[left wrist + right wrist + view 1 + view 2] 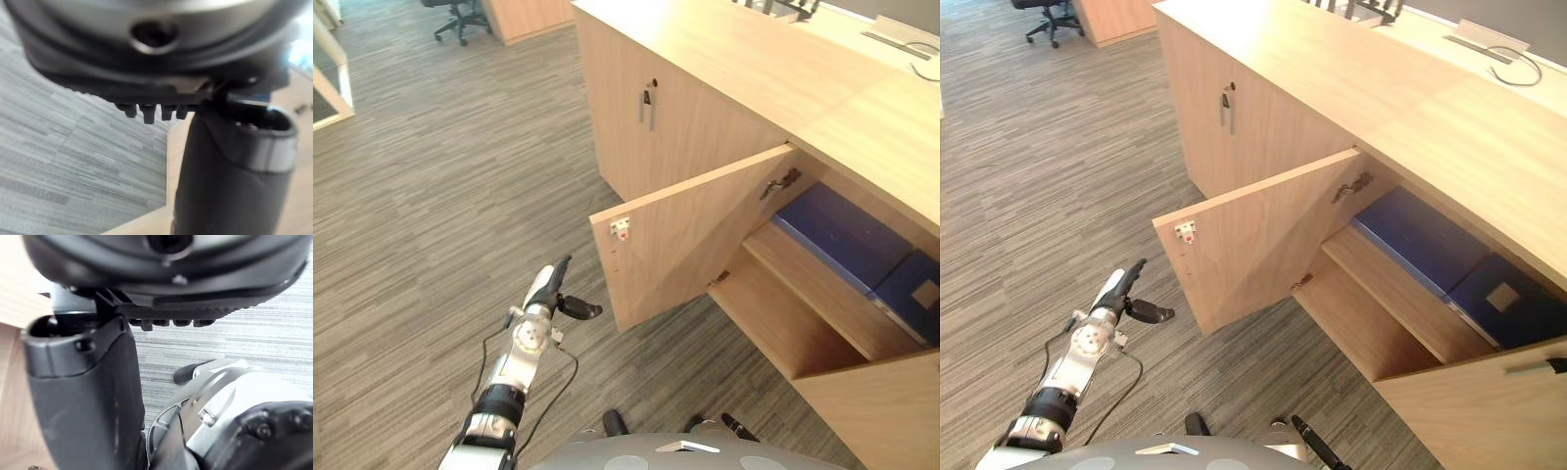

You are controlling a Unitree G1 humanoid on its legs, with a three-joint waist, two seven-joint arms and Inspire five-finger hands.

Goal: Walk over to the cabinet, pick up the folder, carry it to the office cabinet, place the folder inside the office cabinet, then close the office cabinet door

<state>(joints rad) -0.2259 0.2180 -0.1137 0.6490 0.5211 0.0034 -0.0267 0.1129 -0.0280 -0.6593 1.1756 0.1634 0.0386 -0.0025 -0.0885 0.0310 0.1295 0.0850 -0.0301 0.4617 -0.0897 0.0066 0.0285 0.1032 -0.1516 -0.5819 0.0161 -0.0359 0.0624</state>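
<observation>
Already inside the cabinet [744, 69]: folder [842, 233], blue, flat on the shelf [813, 294], toward its left end, near the door's upper hinge [781, 183]. Reaches from close to the shelf's front edge back into the shade under the top. Just beside it, at the shelf's right end, second folder [913, 292], also blue and flat, with a pale square label on its cover.

Wide open in front of the shelf's left end: door [690, 235], swung out over the carpet [421, 196], inner face up toward the head camera, small white catch [620, 228] near its free upper corner. At the near right, another door leaf [881, 411], shut flush with the cabinet front, with a bar handle [1536, 366] on it. Farther along the cabinet front, closed door [705, 127] with its own pull [648, 106].

Left hand [546, 292] over the carpet, near the open door's free edge but apart from it; fingers straight, thumb stuck out toward the door, holding nothing. Right hand [195, 284] seen from its own wrist, above carpet; open or closed cannot be told.

On the cabinet's top, toward the far right corner, grey cable [1518, 61] in a loop. Far back on the carpet, office chair [460, 15].
</observation>
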